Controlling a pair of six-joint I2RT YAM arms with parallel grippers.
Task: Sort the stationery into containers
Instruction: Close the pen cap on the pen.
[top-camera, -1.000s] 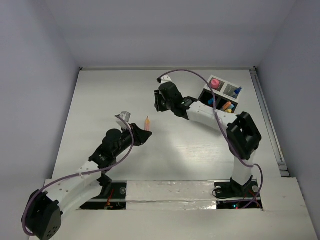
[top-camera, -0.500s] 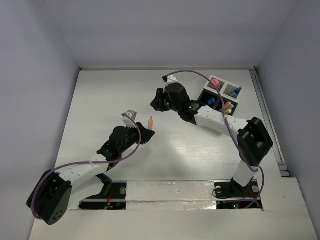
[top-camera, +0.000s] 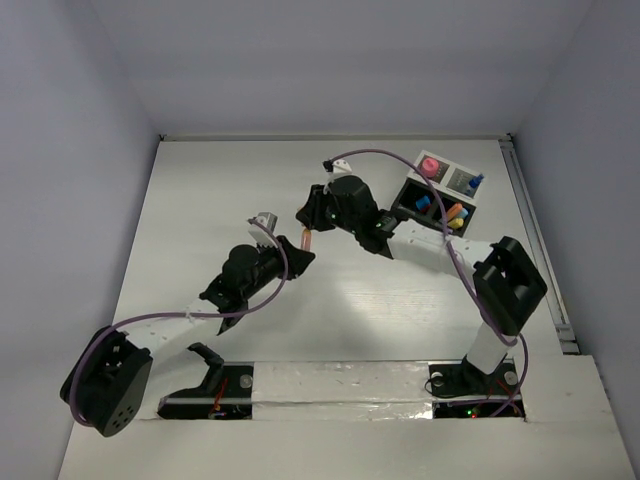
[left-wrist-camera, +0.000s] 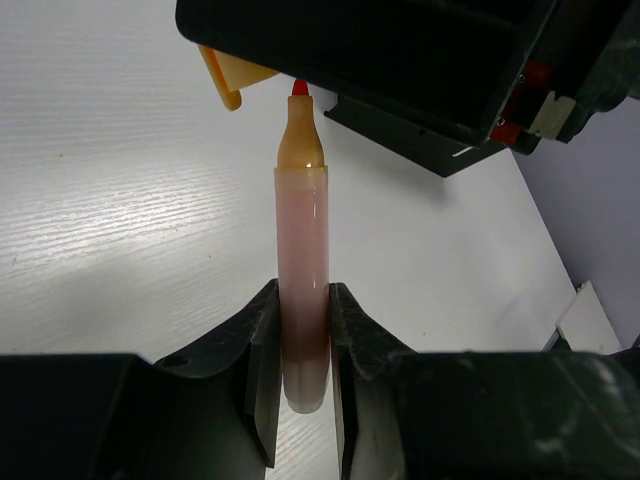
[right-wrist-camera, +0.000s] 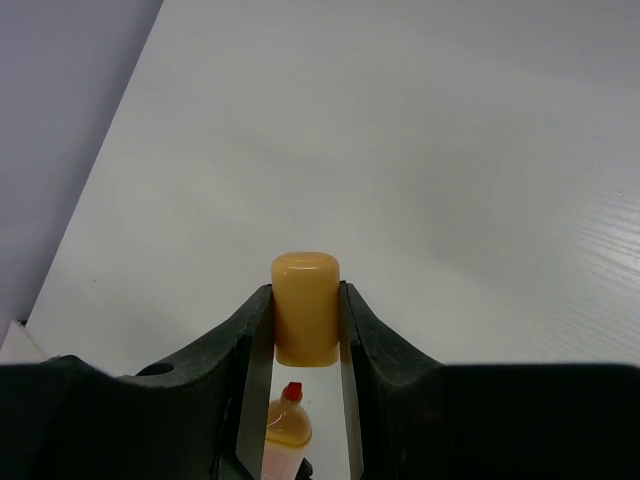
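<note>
- Two grippers meet nose to nose near table (top-camera: 200, 200) ctr.
- L gripper (top-camera: 298, 257): fingers clamped on pen (top-camera: 307, 238), gripped low on the barrel. In the L wrist view the pen (left-wrist-camera: 302, 250) has a clear pinkish barrel, orange neck and red tip, and points away toward the R gripper.
- R gripper (top-camera: 313, 208): fingers closed on yellow cap (right-wrist-camera: 305, 308), pinched at its sides.
- Pen tip is right by the cap (left-wrist-camera: 224, 76), slightly off to one side. Contact: cannot tell.
- Box (top-camera: 443, 172): far right of table, beyond R arm, well apart from both grippers.
- Box contents: pink round piece (top-camera: 428, 166) in far-left compartment, blue piece (top-camera: 475, 182) at far-right one, orange/yellow/blue sticks (top-camera: 455, 213) in the near compartments.
</note>
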